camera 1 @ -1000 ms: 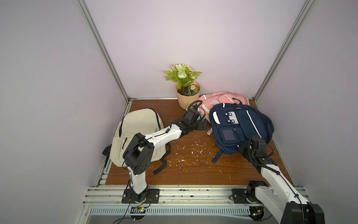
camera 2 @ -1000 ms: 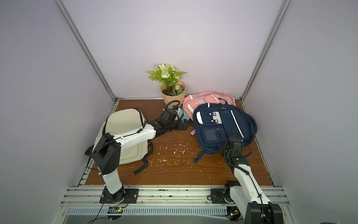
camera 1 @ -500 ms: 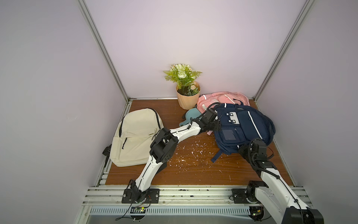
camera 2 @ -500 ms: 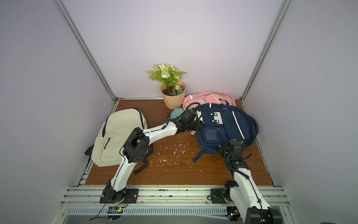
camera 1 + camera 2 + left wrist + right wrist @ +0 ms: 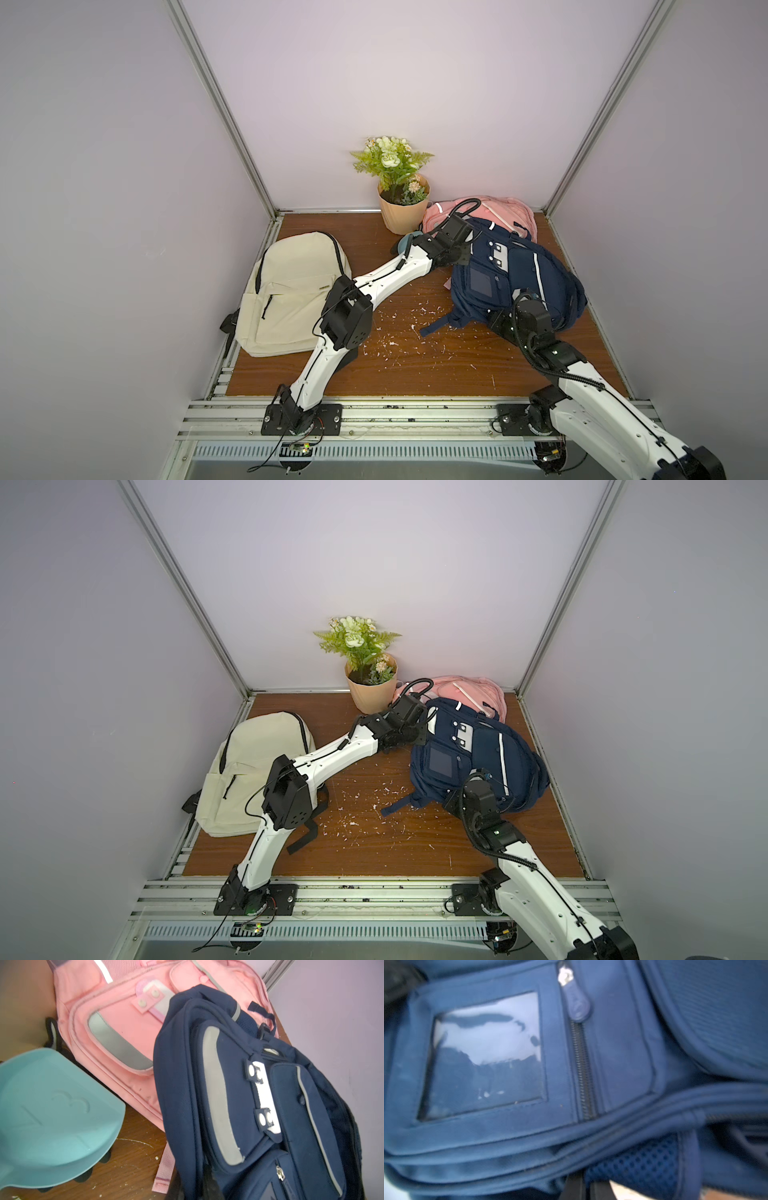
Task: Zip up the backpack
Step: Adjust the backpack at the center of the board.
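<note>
The navy backpack (image 5: 519, 274) lies front up on the right rear part of the table (image 5: 415, 365), its top resting over a pink backpack (image 5: 498, 210) in the back corner.

The left gripper (image 5: 464, 261) is at the upper left edge of the navy backpack, just beside a teal plastic piece (image 5: 405, 245). In the left wrist view its dark fingers (image 5: 209, 1184) are only a blur at the frame edge. 1 lies on the navy fabric and 1 seems to sit outside the edge fold. They touch the backpack, but I cannot tell whether they are pinched tight or how wide the gap is.

The right gripper (image 5: 500, 322) is at the near bottom edge of the navy backpack. In the right wrist view its 2 fingers (image 5: 575, 1188) stand close together, clenched on the lower seam beside the blue mesh, with the tips hidden in the fabric. Above them are the clear window pocket (image 5: 483, 1059) and a zipper pull (image 5: 576, 1005) with meshed teeth below it.

A beige backpack (image 5: 291, 291) lies apart on the left, and a flower pot (image 5: 401, 212) stands at the back.
</note>
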You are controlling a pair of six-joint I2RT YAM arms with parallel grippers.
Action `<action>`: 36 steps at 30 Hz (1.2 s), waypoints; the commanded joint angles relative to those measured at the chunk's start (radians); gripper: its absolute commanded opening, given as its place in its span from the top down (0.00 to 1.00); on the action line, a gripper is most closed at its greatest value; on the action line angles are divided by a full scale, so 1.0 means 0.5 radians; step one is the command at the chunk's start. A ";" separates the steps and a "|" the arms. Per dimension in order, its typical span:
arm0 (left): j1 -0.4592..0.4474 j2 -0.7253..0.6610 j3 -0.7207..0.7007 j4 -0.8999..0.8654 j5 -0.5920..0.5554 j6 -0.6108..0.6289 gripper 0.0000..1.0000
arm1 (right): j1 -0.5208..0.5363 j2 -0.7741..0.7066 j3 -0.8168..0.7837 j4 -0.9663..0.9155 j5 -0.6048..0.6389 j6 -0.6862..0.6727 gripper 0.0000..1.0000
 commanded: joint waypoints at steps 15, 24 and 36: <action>0.253 -0.462 -0.633 -0.060 -0.311 -0.059 0.03 | 0.564 0.434 0.477 0.046 0.473 -0.011 0.32; 0.026 -1.053 -1.920 0.741 -0.105 -0.434 0.03 | -0.237 0.304 0.463 -0.247 0.241 -0.438 0.26; -0.024 -0.760 -1.891 0.886 -0.074 -0.471 0.08 | -0.894 0.623 0.323 -0.112 0.022 -0.466 0.24</action>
